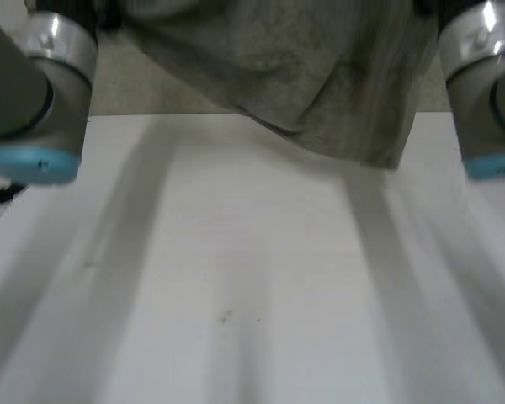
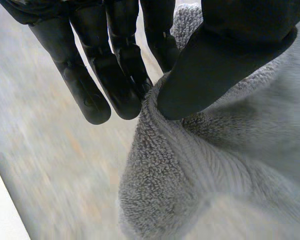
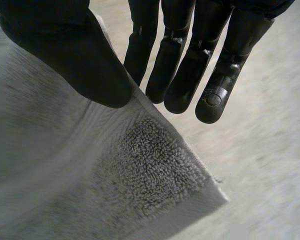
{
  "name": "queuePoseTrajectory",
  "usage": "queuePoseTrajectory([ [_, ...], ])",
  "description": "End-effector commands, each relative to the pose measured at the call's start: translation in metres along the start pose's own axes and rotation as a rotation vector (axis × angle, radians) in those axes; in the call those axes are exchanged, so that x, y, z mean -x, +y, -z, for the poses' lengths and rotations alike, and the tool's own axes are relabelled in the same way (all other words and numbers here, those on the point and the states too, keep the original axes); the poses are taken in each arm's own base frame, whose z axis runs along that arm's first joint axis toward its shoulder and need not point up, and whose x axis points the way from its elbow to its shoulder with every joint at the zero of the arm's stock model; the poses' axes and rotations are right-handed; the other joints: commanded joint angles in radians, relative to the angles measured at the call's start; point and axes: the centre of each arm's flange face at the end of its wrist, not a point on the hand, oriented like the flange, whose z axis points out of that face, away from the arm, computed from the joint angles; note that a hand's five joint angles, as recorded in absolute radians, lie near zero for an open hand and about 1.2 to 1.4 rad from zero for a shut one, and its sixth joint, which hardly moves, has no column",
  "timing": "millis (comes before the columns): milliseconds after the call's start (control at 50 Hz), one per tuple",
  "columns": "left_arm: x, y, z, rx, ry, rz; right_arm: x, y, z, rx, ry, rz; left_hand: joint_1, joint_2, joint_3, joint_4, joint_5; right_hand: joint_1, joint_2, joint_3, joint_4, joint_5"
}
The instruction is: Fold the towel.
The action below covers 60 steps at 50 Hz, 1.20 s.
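Grey towel (image 1: 320, 76) hangs above the white table's (image 1: 236, 295) far side, between left arm (image 1: 34, 93) and right arm (image 1: 488, 84); left hand (image 2: 115, 75) pinches a bunched edge, thumb against straight fingers; right hand (image 3: 80, 60) clamps the cloth beside a corner, thumb in front, fingers behind.

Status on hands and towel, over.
Left hand pinching towel. Right hand pinching it near a corner. Towel hangs between the arms, above the table. Nothing in the way.

Towel (image 1: 320, 84) top beyond view's edge
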Motion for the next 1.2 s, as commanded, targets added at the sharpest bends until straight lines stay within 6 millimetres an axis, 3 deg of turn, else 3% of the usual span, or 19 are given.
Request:
queuePoseTrajectory([
  [20,-0.013,0.086,0.063,0.301,0.066,0.041,0.053,0.061,0.085,0.252,-0.288,-0.087,0.218,0.178,0.180,0.179,0.198,0.428,0.224,0.210,0.206,0.236],
  [40,-0.015,0.103,0.079,0.357,0.075,0.049,0.064,0.070,0.105,0.288,-0.361,-0.096,0.218,0.178,0.180,0.179,0.198,0.428,0.224,0.210,0.206,0.236],
  [60,-0.015,0.103,0.079,0.358,0.075,0.049,0.064,0.070,0.105,0.289,-0.362,-0.096,0.218,0.178,0.180,0.179,0.198,0.428,0.224,0.210,0.206,0.236],
  [100,-0.015,0.137,0.107,0.452,0.074,0.051,0.080,0.081,0.142,0.372,-0.474,-0.134,0.218,0.178,0.180,0.179,0.198,0.428,0.224,0.210,0.206,0.236],
  [120,-0.015,0.137,0.108,0.453,0.074,0.051,0.080,0.081,0.142,0.372,-0.474,-0.134,0.218,0.178,0.180,0.179,0.198,0.428,0.224,0.210,0.206,0.236],
  [140,-0.016,0.154,0.123,0.501,0.080,0.046,0.086,0.086,0.160,0.424,-0.523,-0.153,0.218,0.178,0.180,0.179,0.198,0.428,0.224,0.210,0.206,0.236],
  [160,-0.016,0.154,0.123,0.502,0.080,0.046,0.086,0.086,0.160,0.425,-0.524,-0.153,0.218,0.178,0.180,0.179,0.198,0.428,0.224,0.210,0.206,0.236],
  [200,-0.020,0.177,0.151,0.595,0.097,0.039,0.095,0.092,0.187,0.514,-0.594,-0.169,0.218,0.178,0.180,0.179,0.198,0.428,0.224,0.210,0.206,0.236],
  [240,-0.019,0.186,0.161,0.639,0.100,0.033,0.096,0.093,0.196,0.542,-0.613,-0.165,0.218,0.178,0.180,0.179,0.198,0.428,0.224,0.210,0.206,0.236],
  [320,-0.013,0.195,0.174,0.697,0.090,0.024,0.095,0.095,0.203,0.570,-0.631,-0.149,-0.055,-0.094,-0.093,-0.094,-0.075,0.428,0.224,0.210,0.206,0.236],
  [360,-0.006,0.194,0.179,0.734,0.083,0.012,0.093,0.097,0.203,0.576,-0.627,-0.139,-0.519,-0.559,-0.557,-0.558,-0.539,0.428,0.224,0.210,0.206,0.236],
  [480,0.004,0.168,0.173,0.713,0.092,-0.048,0.087,0.103,0.201,0.590,-0.600,-0.135,-0.780,-0.819,-0.818,-0.819,-0.800,0.428,0.224,0.210,0.206,0.236],
  [520,0.004,0.148,0.168,0.655,0.116,-0.064,0.086,0.104,0.200,0.594,-0.597,-0.137,-0.912,-0.951,-0.950,-0.951,-0.932,0.428,0.224,0.210,0.206,0.236],
  [640,-0.012,0.113,0.168,0.537,0.219,-0.042,0.085,0.105,0.201,0.597,-0.596,-0.137,-0.897,-0.937,-0.935,-0.936,-0.918,0.428,0.224,0.210,0.206,0.236],
  [720,-0.025,0.105,0.171,0.502,0.291,-0.028,0.085,0.105,0.201,0.598,-0.597,-0.136,-0.868,-0.908,-0.906,-0.907,-0.889,0.428,0.224,0.210,0.206,0.236],
  [860,-0.041,0.118,0.158,0.476,0.411,-0.122,0.085,0.105,0.201,0.599,-0.598,-0.135,-0.730,-0.770,-0.768,-0.769,-0.750,0.428,0.224,0.210,0.206,0.236],
  [960,-0.049,0.140,0.134,0.465,0.490,-0.368,0.081,0.109,0.200,0.602,-0.594,-0.133,-0.715,-0.755,-0.753,-0.754,-0.736,0.428,0.224,0.210,0.206,0.236],
  [1060,-0.050,0.156,0.116,0.485,0.502,-0.396,0.075,0.115,0.199,0.618,-0.576,-0.132,-0.703,-0.743,-0.742,-0.743,-0.724,0.428,0.224,0.210,0.206,0.236],
  [1200,-0.055,0.174,0.112,0.561,0.545,-0.386,0.074,0.117,0.199,0.622,-0.573,-0.128,-0.689,-0.728,-0.727,-0.728,-0.709,0.428,0.224,0.210,0.206,0.236],
])
